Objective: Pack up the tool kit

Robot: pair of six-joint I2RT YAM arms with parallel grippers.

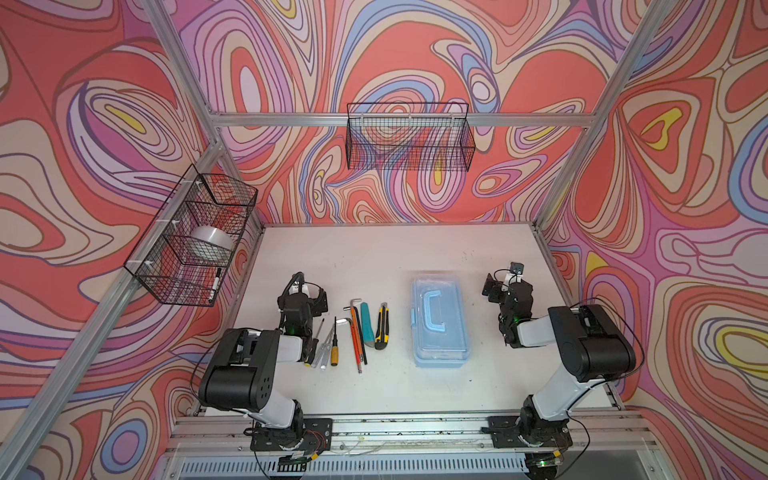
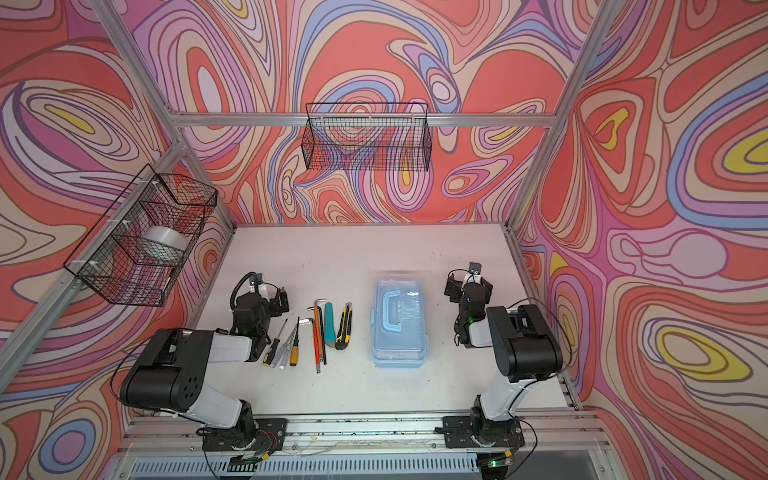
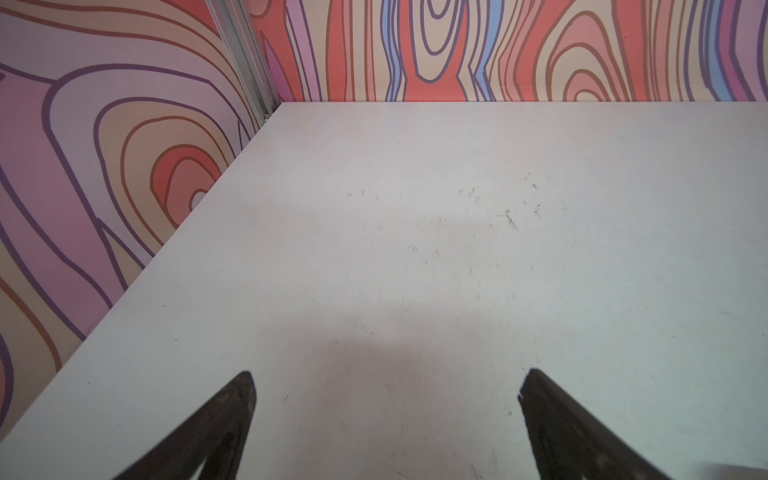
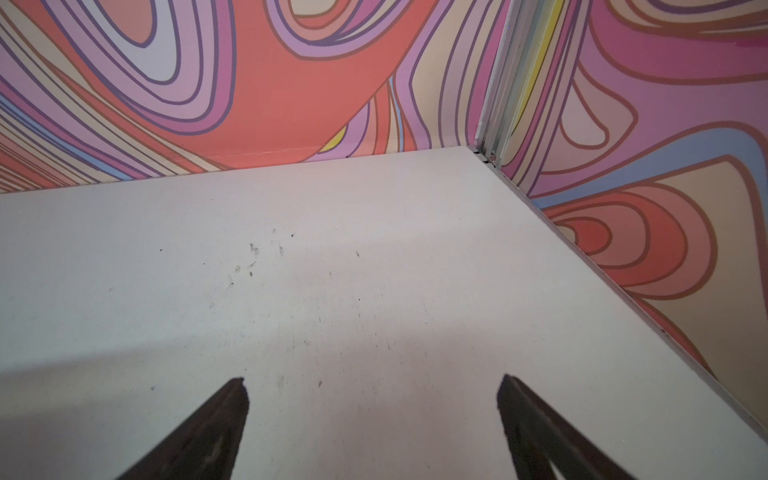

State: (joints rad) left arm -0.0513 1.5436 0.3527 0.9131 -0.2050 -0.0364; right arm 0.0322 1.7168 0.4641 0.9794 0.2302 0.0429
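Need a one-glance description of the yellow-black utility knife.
On the white table, find the light-blue box with the clear lid. Loose tools lie in a row to its left in both top views; the utility knife is the one nearest the box. Unlike the plain teal knife beside it, its body is yellow and black.

Light-blue tool box (image 1: pixel 441 332) flat on white tabletop (image 1: pixel 374 257), right of centre. Clear lid down, blue handle (image 1: pixel 432 309) folded flat on top, latch (image 1: pixel 412 316) on side facing tools.

Tools all loose outside box, lined up left of it, roughly parallel:
- yellow-black utility knife (image 1: pixel 381 328) nearest box
- teal knife (image 1: pixel 367 326) just beside that
- orange hex key (image 1: pixel 355 345), dark hex key (image 1: pixel 362 345) right against it
- small silver hex key (image 1: pixel 343 320)
- yellow-handled screwdriver (image 1: pixel 333 355), clear-handled screwdrivers (image 1: pixel 322 355); leftmost one partly hidden
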